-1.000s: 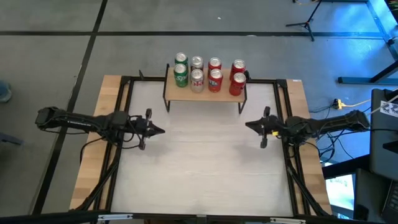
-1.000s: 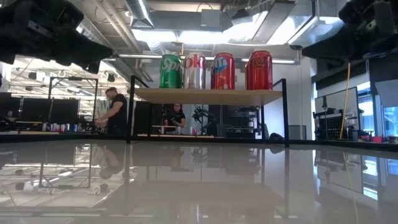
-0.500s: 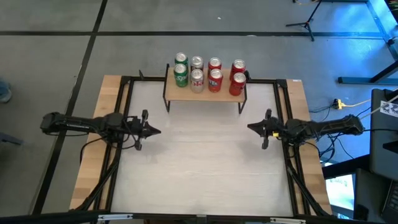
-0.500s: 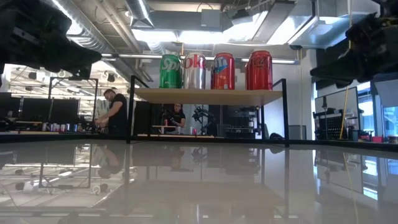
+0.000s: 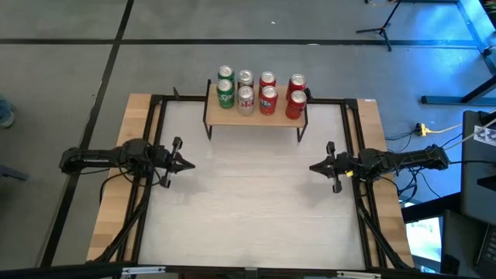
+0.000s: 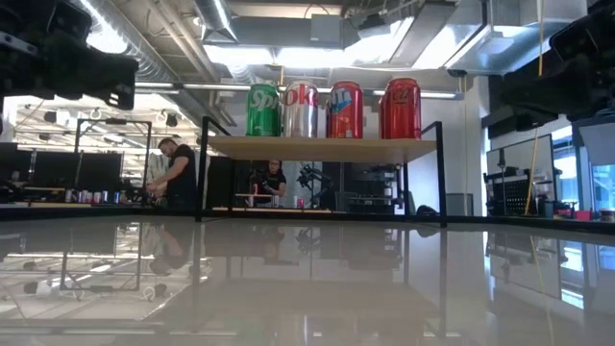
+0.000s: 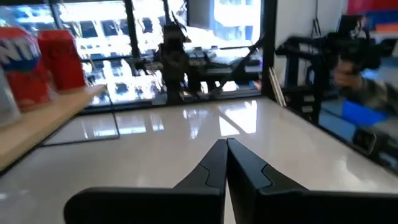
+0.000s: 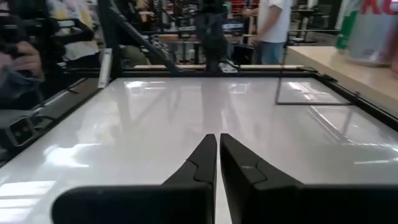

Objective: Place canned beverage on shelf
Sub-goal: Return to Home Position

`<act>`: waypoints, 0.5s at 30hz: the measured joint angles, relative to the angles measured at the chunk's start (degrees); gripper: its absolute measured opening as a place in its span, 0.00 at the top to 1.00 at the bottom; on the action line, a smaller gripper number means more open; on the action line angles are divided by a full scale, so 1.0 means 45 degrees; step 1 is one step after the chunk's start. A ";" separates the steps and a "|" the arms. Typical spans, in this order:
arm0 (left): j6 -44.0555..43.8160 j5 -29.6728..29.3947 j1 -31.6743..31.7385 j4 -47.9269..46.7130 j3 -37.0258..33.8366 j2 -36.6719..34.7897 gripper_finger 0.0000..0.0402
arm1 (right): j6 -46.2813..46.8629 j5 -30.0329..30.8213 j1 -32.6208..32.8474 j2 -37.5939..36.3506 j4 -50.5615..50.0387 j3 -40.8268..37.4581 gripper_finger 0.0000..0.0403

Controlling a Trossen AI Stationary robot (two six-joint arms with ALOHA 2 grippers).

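Note:
The shelf (image 5: 256, 116), a light wood top on thin black legs, stands at the table's far middle. Several cans (image 5: 261, 91), green, silver and red, stand upright on it in two rows; the low view shows the front row (image 6: 332, 110) on the shelf top (image 6: 322, 148). My left gripper (image 5: 190, 163) hovers at the table's left side, shut and empty, pointing right. My right gripper (image 5: 312, 167) hovers at the right side, shut and empty, pointing left. Each wrist view shows its fingers closed on nothing: left (image 7: 226, 144), right (image 8: 217, 138).
The pale tabletop (image 5: 256, 209) with its black frame lies between the two grippers. Cables run beside the table's right edge (image 5: 403, 178). People stand in the room beyond the table (image 6: 178, 173).
My left gripper has drawn back toward the table's left edge. My right gripper has drifted a little toward the near edge. Both stay shut and empty. The cans and the shelf have kept still.

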 joint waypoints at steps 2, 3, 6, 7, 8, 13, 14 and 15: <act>-0.0195 0.0160 0.0152 0.0012 0.0004 -0.0366 1.00 | -0.0026 -0.0377 0.0000 -0.0214 -0.0080 0.0001 0.95; -0.0188 0.0282 0.0188 0.0029 0.0007 -0.0459 1.00 | -0.0031 -0.0499 0.0000 -0.0326 -0.0098 0.0000 0.95; -0.0151 0.0213 0.0213 0.0011 0.0007 -0.0444 1.00 | -0.0029 -0.0512 0.0000 -0.0594 -0.0107 0.0000 0.95; -0.0217 0.0130 0.0208 -0.0009 0.0007 -0.0440 1.00 | -0.0028 -0.0512 0.0000 -0.0644 -0.0107 0.0003 0.95; -0.0348 0.0079 0.0208 -0.0014 0.0007 -0.0410 1.00 | -0.0023 -0.0512 0.0000 -0.0677 -0.0110 0.0003 0.95; -0.0406 -0.0176 0.0206 -0.0052 0.0007 -0.0399 1.00 | 0.0011 -0.0512 0.0000 -0.0686 -0.0123 0.0000 0.95; -0.0415 -0.0488 0.0205 -0.0108 0.0007 -0.0380 1.00 | -0.0022 -0.0505 0.0000 -0.0681 -0.0127 0.0003 0.95; -0.0413 -0.0806 0.0208 -0.0145 0.0007 -0.0372 1.00 | -0.0026 -0.0463 0.0000 -0.0678 -0.0124 0.0000 0.95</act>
